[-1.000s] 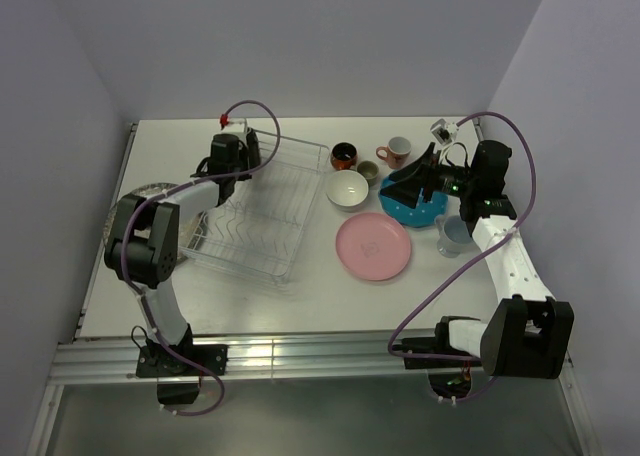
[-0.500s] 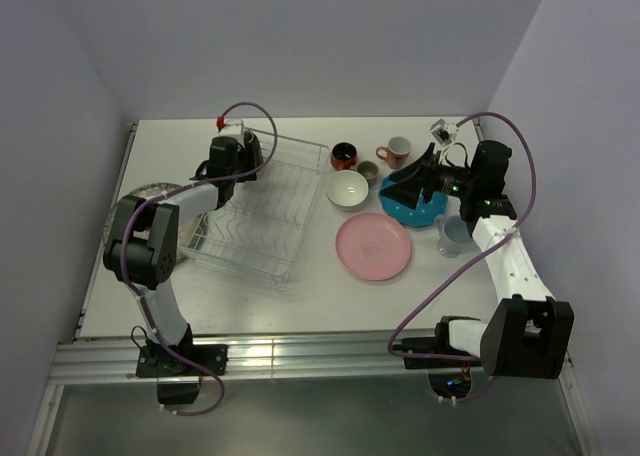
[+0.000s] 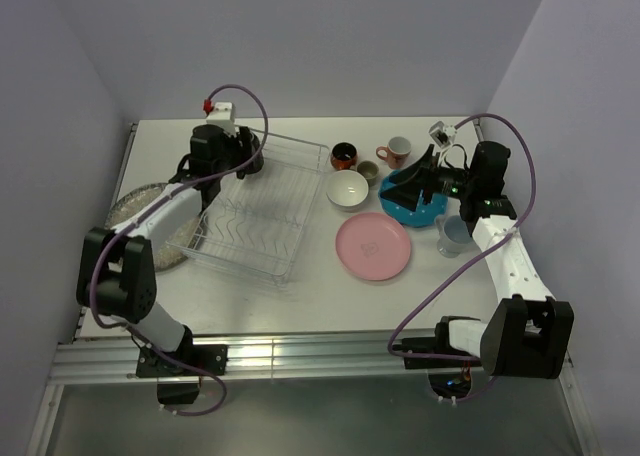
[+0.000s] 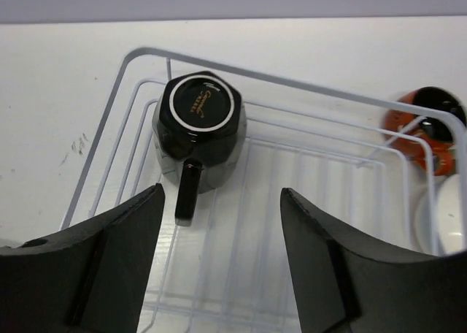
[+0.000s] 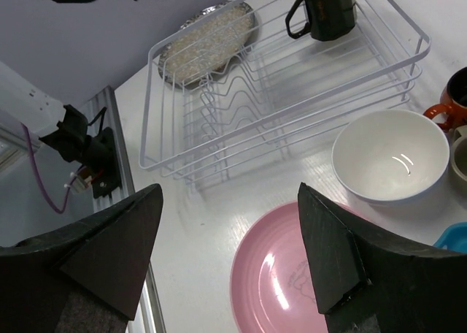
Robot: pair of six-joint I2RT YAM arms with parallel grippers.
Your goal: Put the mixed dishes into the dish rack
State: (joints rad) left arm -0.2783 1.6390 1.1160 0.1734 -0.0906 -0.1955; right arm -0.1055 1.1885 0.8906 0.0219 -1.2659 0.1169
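A black mug [image 4: 201, 125] sits bottom up in the far left corner of the dish rack [image 3: 260, 221], its handle pointing toward the front of the rack, while the left claw [image 4: 220, 201] hangs above it with its fingers spread wide and nothing between them. The mug's upturned base shows a pale ring with small gold lettering too fine to read. The rest of the crockery lies outside the dish rack on the white worktop [image 3: 300, 296]. A grey speckled plate [image 3: 140, 216] lies flat against the rack's left side, partly under the left arm. Just off the rack's right side sits a white bowl [image 3: 347, 189], mouth up. A dark-red mug [image 3: 343, 156] stands off the rack's far right corner, with a grey-beige mug [image 3: 368, 172] and then a pink mug [image 3: 397, 151] further out from the rack. A pink plate [image 3: 373, 247] lies flat off the rack's near right corner. Beyond the bowl, well to the right of the rack, lies a teal plate [image 3: 415, 214], and the right claw [image 3: 400, 188] is poised over its far rim, fingers parted and gripping nothing. It does not touch the plate. A pale blue mug [image 3: 452, 234] stands furthest right of the rack, just past the teal plate
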